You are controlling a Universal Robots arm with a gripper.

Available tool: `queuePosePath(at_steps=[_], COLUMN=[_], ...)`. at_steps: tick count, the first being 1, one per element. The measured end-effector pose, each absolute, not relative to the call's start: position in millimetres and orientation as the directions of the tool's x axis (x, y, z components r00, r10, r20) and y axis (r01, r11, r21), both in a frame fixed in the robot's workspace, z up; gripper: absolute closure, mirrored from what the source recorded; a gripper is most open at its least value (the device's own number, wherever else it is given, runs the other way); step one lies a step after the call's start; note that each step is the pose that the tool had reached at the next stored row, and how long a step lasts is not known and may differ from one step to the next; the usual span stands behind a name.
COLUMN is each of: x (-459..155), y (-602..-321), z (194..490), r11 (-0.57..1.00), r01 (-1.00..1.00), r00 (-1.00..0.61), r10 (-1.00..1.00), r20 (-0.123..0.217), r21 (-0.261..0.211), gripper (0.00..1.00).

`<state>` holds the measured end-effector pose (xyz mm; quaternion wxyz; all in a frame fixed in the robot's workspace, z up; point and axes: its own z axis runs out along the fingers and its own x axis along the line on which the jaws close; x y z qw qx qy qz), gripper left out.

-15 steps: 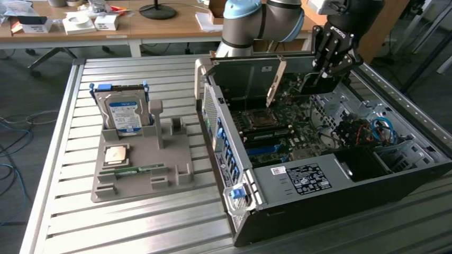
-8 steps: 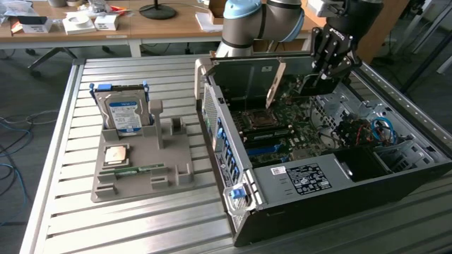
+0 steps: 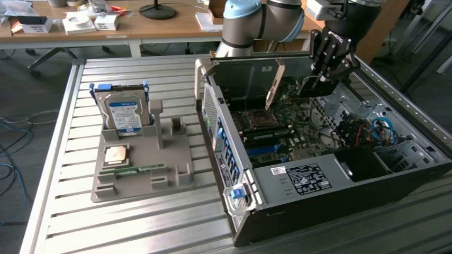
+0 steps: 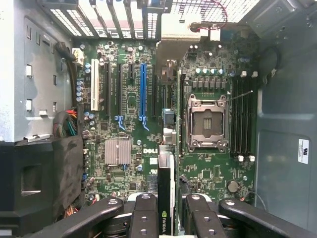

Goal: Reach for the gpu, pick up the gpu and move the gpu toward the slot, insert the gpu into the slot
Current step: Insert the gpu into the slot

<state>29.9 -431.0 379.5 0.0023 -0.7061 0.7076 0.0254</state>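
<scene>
- While my gripper (image 4: 167, 210) is clamped on the gpu (image 4: 166, 183), the card hangs edge-on over the motherboard (image 4: 131, 106), near the black slot (image 4: 154, 94), unseated.
- I fear misalignment: pressing off-line could jam or tilt it.

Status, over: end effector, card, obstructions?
End effector shut on thin dark GPU card with silver bracket. Card over green motherboard inside black computer case. No obstruction seen.
</scene>
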Motion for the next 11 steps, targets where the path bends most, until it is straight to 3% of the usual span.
queuePosePath(at_steps=[11], x=[20.6], y=[-431.1], z=[377.3], r11=[-0.002], r01=[-1.000], r00=[0.002], r10=[-0.999], r20=[-0.039], r21=[-0.005], gripper=[0.73])
